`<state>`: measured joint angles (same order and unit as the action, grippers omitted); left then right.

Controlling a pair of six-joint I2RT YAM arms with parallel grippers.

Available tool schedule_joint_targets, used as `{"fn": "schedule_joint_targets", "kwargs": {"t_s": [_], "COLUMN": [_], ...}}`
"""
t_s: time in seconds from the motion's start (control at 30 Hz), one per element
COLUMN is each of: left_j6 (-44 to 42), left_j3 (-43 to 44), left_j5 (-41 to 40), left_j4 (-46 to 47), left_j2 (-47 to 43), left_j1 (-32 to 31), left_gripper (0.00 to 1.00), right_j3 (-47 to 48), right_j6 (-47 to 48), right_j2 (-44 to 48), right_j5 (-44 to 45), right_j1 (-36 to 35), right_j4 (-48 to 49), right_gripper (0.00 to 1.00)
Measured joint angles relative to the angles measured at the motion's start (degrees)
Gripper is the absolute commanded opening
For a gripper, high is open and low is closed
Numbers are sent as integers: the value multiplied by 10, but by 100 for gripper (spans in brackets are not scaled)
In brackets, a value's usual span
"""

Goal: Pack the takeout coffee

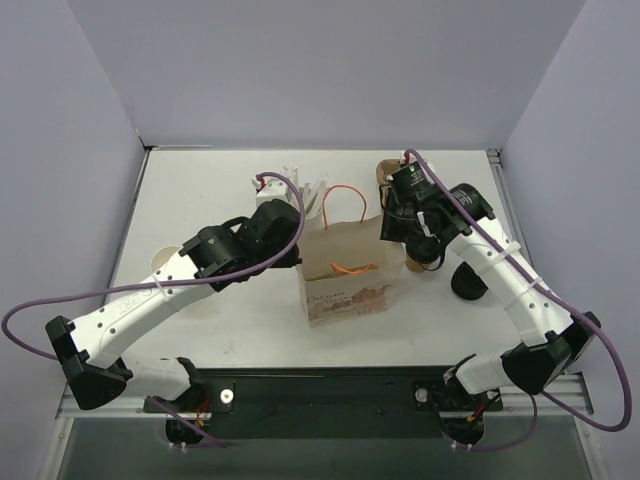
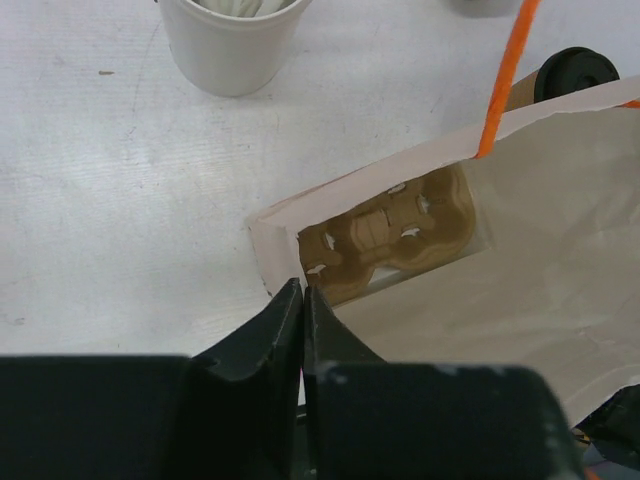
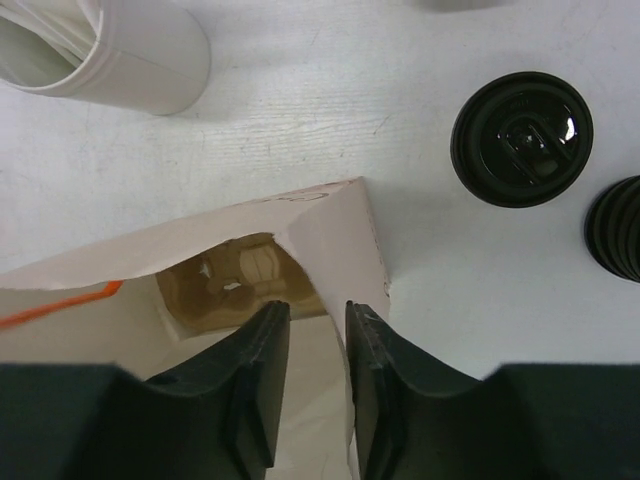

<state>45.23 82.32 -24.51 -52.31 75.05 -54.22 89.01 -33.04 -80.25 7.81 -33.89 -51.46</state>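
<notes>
Two robot arms work at one brown paper bag (image 1: 345, 270) standing upright in the middle of a white counter (image 1: 200, 190), its mouth spread wide. The left gripper (image 2: 302, 295) has its jaws pressed together on the bag's left corner rim, pinching the paper. The right gripper (image 3: 317, 322) straddles the rim at the opposite end with its jaws a little apart, the paper wall running up between them. Inside the bag, at the bottom, lies one moulded cardboard cup carrier (image 2: 390, 235), and none of the pockets that can be seen holds anything. Two orange handles show from above, one (image 1: 345, 193) arching over the far rim and one (image 1: 352, 268) folded down against the near side. The single takeout coffee (image 3: 521, 138), a brown paper cup under a round black lid, stands on the counter outside the bag, just off its right end and near the right gripper; from overhead the right arm partly hides it. One stack of loose black lids (image 3: 617, 228) sits just beside the coffee, further to the right. One stack of bare brown cups (image 1: 385, 172) stands behind the bag's right corner. One white tub (image 2: 232, 40) holding pale items stands behind the bag's left end, apart from it.
</notes>
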Motion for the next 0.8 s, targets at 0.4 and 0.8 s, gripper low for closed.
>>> {"fn": "schedule_joint_targets", "kwargs": {"t_s": [0.4, 0.8], "left_j6": [-152, -250], "left_j3": [-59, -278], "left_j5": [12, 87], "left_j4": [108, 268], "left_j2": [-59, -256], "left_j1": [16, 16], "left_gripper": [0, 0], "right_j3": [91, 6], "right_j6": [62, 80], "right_j2": [84, 191], "right_j5": [-33, 17], "right_j1": [2, 9], "right_j4": [1, 57], "right_gripper": [51, 51]}}
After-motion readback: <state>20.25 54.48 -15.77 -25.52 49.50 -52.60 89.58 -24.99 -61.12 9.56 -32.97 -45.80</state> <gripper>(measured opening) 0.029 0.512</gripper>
